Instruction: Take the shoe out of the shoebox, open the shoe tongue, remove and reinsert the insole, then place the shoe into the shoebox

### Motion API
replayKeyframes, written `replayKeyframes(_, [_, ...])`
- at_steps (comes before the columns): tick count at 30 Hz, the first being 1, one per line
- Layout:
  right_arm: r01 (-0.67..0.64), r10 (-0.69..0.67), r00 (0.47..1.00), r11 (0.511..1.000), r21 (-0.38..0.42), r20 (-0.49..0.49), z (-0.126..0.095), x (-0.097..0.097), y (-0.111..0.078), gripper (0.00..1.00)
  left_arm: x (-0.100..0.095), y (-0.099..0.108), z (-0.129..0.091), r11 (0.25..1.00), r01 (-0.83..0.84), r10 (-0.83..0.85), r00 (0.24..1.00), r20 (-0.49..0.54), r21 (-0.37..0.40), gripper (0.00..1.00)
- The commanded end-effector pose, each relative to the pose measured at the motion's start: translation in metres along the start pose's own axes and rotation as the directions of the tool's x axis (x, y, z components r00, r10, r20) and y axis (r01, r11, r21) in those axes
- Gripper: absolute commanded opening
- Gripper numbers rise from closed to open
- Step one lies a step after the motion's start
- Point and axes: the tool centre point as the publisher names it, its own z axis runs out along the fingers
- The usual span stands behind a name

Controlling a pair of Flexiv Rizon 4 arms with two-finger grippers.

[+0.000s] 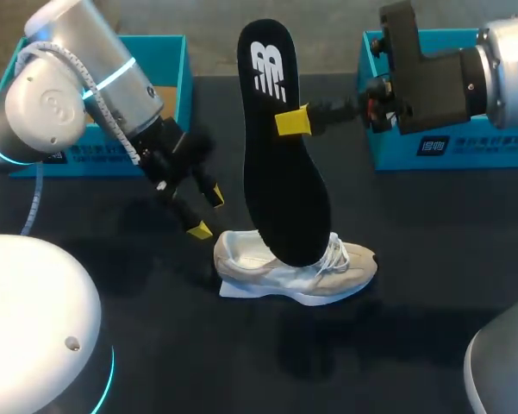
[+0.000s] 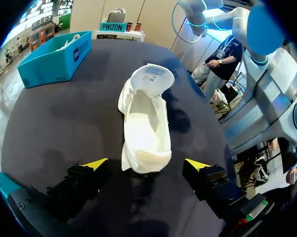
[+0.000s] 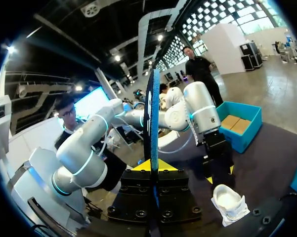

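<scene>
The black insole [image 1: 280,172] is held upright, clamped in the right gripper [image 1: 289,121], its lower end over the white shoe [image 1: 293,272] laid on the table [image 1: 414,259]. The left gripper [image 1: 207,213] is spread apart beside the heel

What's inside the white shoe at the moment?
Only its pale lining shows inside the shoe; the black insole is out, pinched by the right gripper. The toe end, under the lifted tongue, is hidden.
</scene>
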Motion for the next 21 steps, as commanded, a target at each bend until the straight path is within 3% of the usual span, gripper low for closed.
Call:
replayKeyframes(1, [-0.003, 0.003, 1.0, 1.0, 0.004, 0.003, 0.005, -0.001, 0.003, 0.0, 0.008, -0.009, -0.006, 0.999, 0.008, -0.006, 0.999, 0.032, -0.038, 1.0])
replayKeyframes(21, [-0.003, 0.003, 1.0, 1.0, 0.004, 0.003, 0.005, -0.001, 0.003, 0.0, 0.009, -0.036, -0.003, 0.961, 0.083, -0.063, 0.995, 0.083, -0.263, 1.0])
